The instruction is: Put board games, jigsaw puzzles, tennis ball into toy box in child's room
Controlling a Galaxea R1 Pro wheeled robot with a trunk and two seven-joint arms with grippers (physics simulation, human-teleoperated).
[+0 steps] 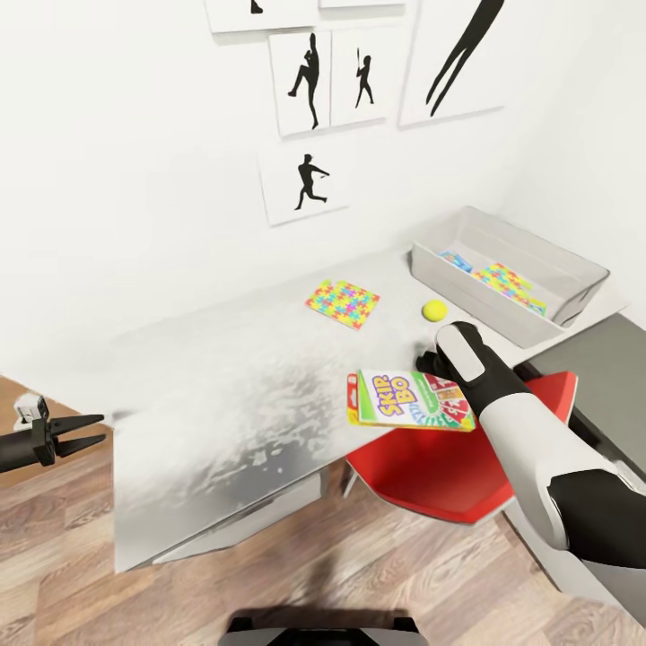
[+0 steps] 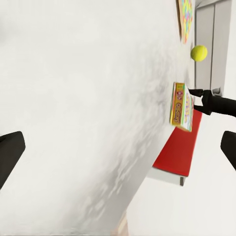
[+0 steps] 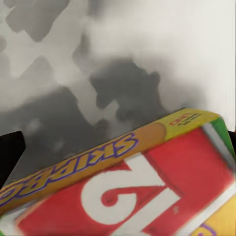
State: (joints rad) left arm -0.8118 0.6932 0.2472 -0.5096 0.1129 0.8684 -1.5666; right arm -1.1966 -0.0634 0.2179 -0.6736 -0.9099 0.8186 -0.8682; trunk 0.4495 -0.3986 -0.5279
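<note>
The Skip-Bo board game (image 1: 411, 401) is held above the table's (image 1: 224, 377) front edge, partly overhanging it. My right gripper (image 1: 432, 363) grips the box at its far right corner, one dark finger (image 3: 10, 152) beside the box (image 3: 147, 182). The left wrist view has those fingers straddling the box's (image 2: 181, 105) end. One jigsaw puzzle (image 1: 342, 302) and the tennis ball (image 1: 434, 310) rest further back. The toy box (image 1: 574, 269) at the back right holds a second puzzle (image 1: 510, 285) and a blue box (image 1: 458, 262). My left gripper (image 1: 76, 431) hangs open off the table's left end.
A red chair (image 1: 449, 471) sits under the table's front edge, right below the Skip-Bo box. A darker grey unit (image 1: 597, 368) adjoins the table at the right. Black silhouette pictures (image 1: 309, 81) hang on the white wall. Wood-plank floor (image 1: 269, 574) lies in front.
</note>
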